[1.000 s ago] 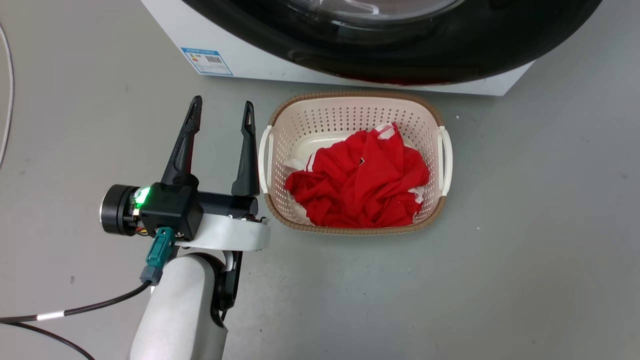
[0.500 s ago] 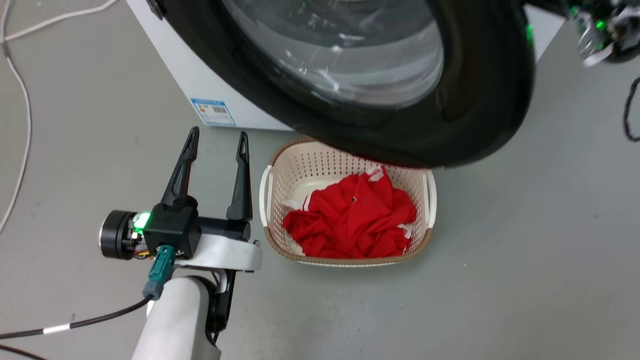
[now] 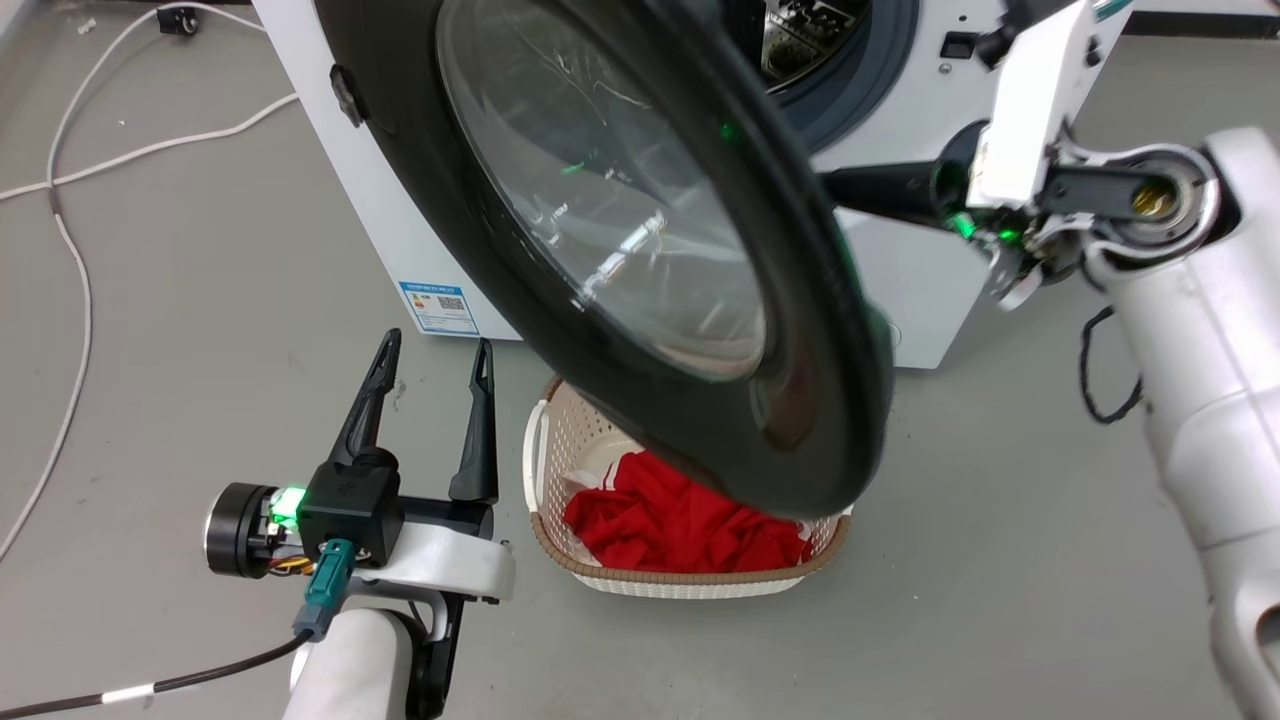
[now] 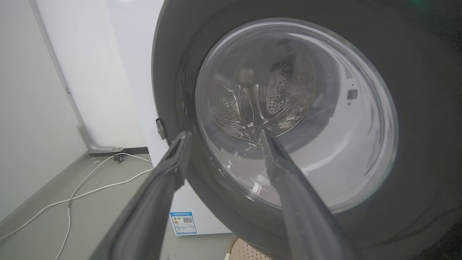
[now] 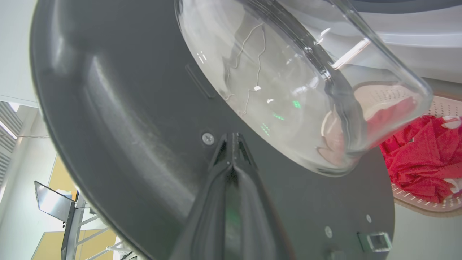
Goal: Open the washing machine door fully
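While the glossy black washing machine door (image 3: 620, 240), clear glass bowl bulging, hangs part-open from the boxy white washing machine (image 3: 915, 290) above a perforated beige basket (image 3: 690, 578) of crumpled red cloth (image 3: 680, 525), the left tool (image 3: 437, 342) stands spread and empty beside the basket. The right tool (image 5: 232, 139), its long fingers pressed together and gripping nothing, points at the door's matte inner face.

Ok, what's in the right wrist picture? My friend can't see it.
The right gripper, fingers together, points at the dark inner face of the washing machine door, beside its glass window. A basket of red clothes sits lower right.
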Controlling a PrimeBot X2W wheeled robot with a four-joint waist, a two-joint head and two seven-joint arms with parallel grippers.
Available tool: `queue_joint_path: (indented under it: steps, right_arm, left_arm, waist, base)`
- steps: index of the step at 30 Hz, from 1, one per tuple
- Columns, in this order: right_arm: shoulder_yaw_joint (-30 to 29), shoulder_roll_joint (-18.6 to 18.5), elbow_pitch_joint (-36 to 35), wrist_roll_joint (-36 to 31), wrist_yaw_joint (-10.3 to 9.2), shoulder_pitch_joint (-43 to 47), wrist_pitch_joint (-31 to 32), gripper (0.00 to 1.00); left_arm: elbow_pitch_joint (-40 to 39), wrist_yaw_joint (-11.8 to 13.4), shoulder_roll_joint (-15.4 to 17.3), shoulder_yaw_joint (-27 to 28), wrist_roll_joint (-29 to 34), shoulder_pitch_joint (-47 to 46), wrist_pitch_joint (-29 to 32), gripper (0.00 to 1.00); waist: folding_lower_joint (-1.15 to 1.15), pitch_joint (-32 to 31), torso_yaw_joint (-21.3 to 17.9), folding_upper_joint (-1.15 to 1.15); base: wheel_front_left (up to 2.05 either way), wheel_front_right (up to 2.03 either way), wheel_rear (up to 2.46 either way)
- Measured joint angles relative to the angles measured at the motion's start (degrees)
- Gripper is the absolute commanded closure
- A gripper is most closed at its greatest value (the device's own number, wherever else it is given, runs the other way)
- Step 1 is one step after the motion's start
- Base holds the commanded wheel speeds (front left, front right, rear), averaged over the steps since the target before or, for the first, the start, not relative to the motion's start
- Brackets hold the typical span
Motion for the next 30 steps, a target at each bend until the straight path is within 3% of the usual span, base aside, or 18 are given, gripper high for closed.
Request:
queue_joint_path:
  steps: [10, 21, 25, 30]
  right_arm:
    - [1.25, 4.02, -8.29, 1.93, 0.0, 6.17, 1.19, 1.0]
    - [2.46, 5.52, -13.67, 2.07, 0.01, 10.68, 1.02, 1.0]
    - [0.19, 5.25, -15.43, 0.91, 0.01, 11.87, -4.1, 1.0]
    - [-5.81, 3.71, -16.91, -1.2, 0.01, 14.86, -16.45, 1.0]
  left_arm:
    - [0.49, -0.24, -0.04, -0.46, 0.04, 0.75, 0.0, 0.0]
    - [0.63, -0.05, -0.19, -0.91, -0.45, 1.01, 0.0, 0.0]
    - [0.53, 0.01, -0.22, -0.82, -0.63, 1.12, 0.0, 0.0]
    - [0.52, 0.1, -0.23, -0.57, -0.86, 1.26, 0.0, 0.0]
  waist:
    - [0.0, -1.21, 0.61, 0.0]
    - [0.0, -1.64, 0.33, 0.0]
    - [0.0, -1.41, -0.13, 0.0]
    - [0.0, -1.31, -0.88, 0.0]
  base:
    - [0.0, 0.0, 0.0]
    - [0.0, 0.0, 0.0]
    - [0.0, 0.0, 0.0]
    - [0.0, 0.0, 0.0]
